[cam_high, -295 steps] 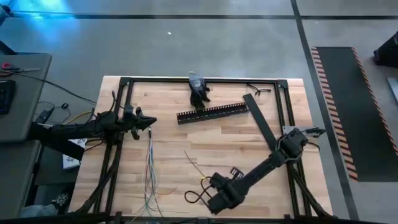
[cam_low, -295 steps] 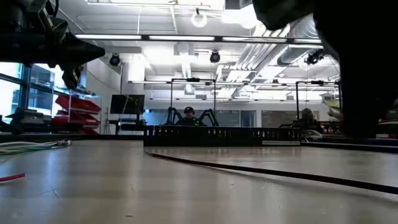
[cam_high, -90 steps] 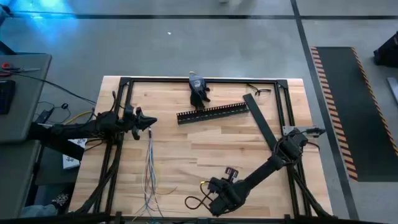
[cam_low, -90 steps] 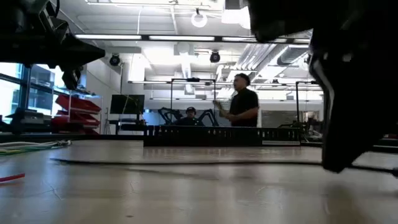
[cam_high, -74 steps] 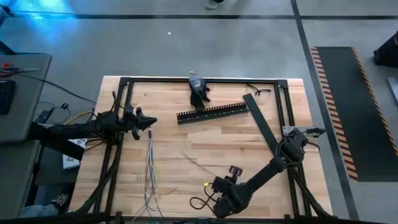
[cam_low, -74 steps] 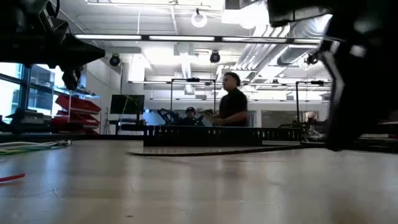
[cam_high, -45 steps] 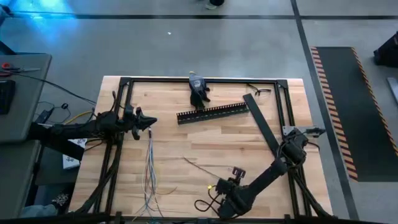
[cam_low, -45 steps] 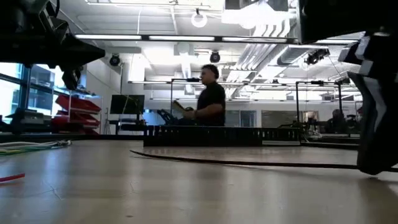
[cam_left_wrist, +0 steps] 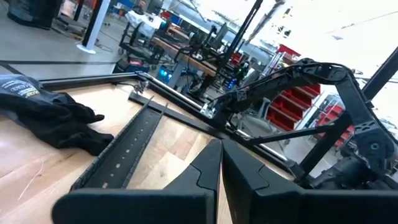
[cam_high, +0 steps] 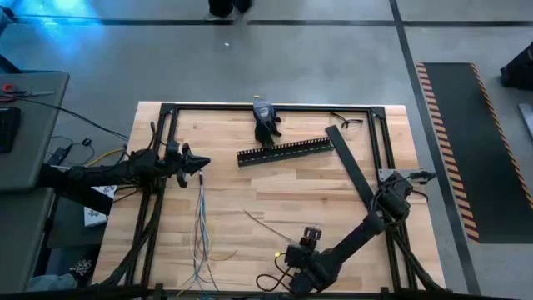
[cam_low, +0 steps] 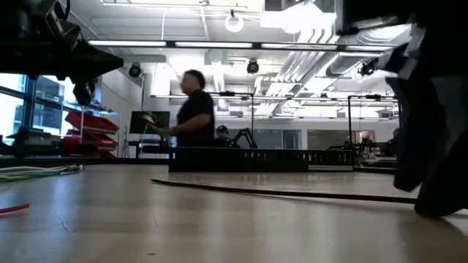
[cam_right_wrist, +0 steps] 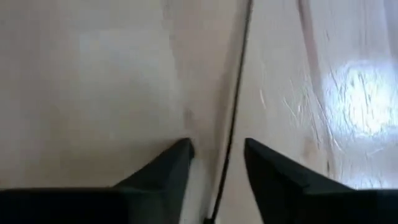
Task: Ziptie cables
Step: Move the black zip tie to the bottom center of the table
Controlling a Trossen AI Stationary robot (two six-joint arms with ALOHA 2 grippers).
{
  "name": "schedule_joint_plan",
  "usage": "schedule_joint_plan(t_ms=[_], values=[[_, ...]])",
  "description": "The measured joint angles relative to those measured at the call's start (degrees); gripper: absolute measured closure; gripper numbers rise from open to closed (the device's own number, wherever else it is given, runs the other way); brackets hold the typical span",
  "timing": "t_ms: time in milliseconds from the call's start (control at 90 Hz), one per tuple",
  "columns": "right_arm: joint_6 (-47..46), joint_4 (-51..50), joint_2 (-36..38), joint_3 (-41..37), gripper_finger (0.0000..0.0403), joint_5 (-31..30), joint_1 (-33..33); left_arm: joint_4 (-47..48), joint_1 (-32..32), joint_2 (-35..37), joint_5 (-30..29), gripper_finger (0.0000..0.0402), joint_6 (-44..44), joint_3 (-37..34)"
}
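Observation:
The cables (cam_high: pixel 199 225), a loose bundle of thin pale wires with coloured strands, lie on the wooden table at the left and run toward the near edge; in the low view the cables (cam_low: pixel 36 172) rest flat. My left gripper (cam_high: pixel 202 164) hovers shut just beyond their far end, with nothing seen between its fingers (cam_left_wrist: pixel 211 163). A thin dark strip (cam_high: pixel 271 223) lies on the table near the front. My right gripper (cam_right_wrist: pixel 217 152) is open low over the table near the front edge, and the strip (cam_right_wrist: pixel 236 106) runs between its fingers. My right gripper points down at the table with one finger on either side of the thin strip (cam_right_wrist: pixel 229 158). I cannot tell whether either finger touches it. The strip lies flat on the wood.
A black comb-edged duct (cam_high: pixel 286 151) and a flat black lid strip (cam_high: pixel 350 171) lie at the back right, with a black glove (cam_high: pixel 265 121) at the far edge. Black frame rails (cam_high: pixel 275 107) border the table. A person (cam_low: pixel 191 109) walks behind it.
My right gripper has shifted along the near edge toward the table's right, then back a little. The thin strip has swung about on the table with it. A person has walked across the room behind the table.

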State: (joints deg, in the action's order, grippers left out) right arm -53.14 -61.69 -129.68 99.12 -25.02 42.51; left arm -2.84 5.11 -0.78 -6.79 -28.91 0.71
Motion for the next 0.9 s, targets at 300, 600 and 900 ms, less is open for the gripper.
schedule_joint_plan(t_ms=[300, 600, 900], values=[[-12.4, -7.1, 2.1, -1.7, 0.0273, -2.3, -1.0, 0.0, 0.0, 0.0, 0.0, 0.0402, 0.0, 0.0], [-12.6, 7.3, 2.4, -9.1, 0.0391, -1.0, -2.6, 0.0, 0.0, 0.0, 0.0, 0.0402, 0.0, 0.0], [-11.2, 7.5, 1.9, -8.0, 0.0401, -6.1, -0.6, 0.0, 0.0, 0.0, 0.0, 0.0402, 0.0, 0.0]])
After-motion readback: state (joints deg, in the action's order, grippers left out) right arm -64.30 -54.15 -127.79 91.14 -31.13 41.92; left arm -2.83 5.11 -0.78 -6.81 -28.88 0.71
